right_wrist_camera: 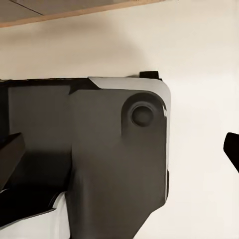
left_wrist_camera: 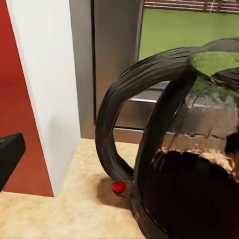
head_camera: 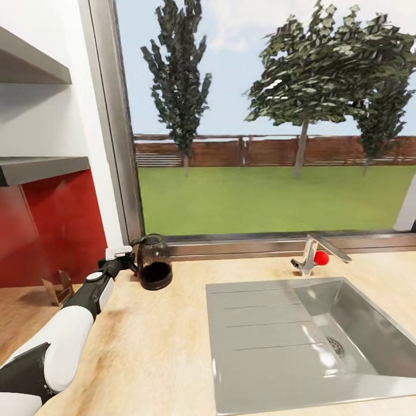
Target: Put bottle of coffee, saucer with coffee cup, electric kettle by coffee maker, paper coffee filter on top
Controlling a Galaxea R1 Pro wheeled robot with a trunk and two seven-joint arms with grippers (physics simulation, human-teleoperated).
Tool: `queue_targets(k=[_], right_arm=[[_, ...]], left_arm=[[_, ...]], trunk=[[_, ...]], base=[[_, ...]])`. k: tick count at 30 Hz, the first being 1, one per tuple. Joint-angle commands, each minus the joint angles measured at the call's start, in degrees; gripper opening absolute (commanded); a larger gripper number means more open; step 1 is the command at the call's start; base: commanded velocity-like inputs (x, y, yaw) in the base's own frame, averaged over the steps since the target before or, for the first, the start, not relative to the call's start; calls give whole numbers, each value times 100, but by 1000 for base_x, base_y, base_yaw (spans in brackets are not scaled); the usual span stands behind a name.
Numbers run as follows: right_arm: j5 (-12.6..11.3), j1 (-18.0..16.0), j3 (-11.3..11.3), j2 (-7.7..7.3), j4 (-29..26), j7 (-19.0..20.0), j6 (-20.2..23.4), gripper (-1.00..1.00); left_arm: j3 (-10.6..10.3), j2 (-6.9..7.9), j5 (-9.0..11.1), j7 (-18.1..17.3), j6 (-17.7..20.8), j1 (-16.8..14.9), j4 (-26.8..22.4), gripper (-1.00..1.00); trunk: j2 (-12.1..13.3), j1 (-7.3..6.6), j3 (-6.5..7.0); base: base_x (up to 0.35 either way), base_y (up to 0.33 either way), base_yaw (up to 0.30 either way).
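- One electric kettle (head_camera: 155,261): rounded clear glass, black loop handle, just beyond your left hand (head_camera: 122,258) on the speckled tan countertop (head_camera: 156,346).
- You can't tell either hand's spread.

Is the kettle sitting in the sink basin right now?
No. The electric kettle stands on the kitchen countertop by the window, apart from the sink, with the left gripper at its handle.

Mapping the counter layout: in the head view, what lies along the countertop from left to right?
Left gripper → electric kettle → sink → faucet.
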Motion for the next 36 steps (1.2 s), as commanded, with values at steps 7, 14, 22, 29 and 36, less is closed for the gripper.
queue_targets(k=[7, 14, 22, 29, 36], right_arm=[[-60, -2, 50, -5, -5, 11, 5, 100], [-51, -2, 49, -6, -1, 11, 1, 100], [-56, -2, 52, -14, -1, 11, 2, 100], [-59, -2, 52, -15, -1, 11, 2, 100], [-60, -2, 52, -15, -1, 11, 2, 100]], left_arm=[[49, -8, -57, -40, -19, -5, 7, 100], [49, -9, -50, -40, -20, -5, 4, 100], [49, -10, -48, -40, -20, 0, 9, 100], [49, -10, -48, -40, -20, 3, 12, 100], [46, -27, -48, -40, -20, 121, 50, 100]], trunk=[[-3, 3, -2], [-3, 3, -2], [-3, 3, -2], [-3, 3, -2], [-3, 3, -2]], base=[[163, 0, 0], [27, 0, 0], [1, 0, 58], [0, 0, 73], [0, 0, 5]])
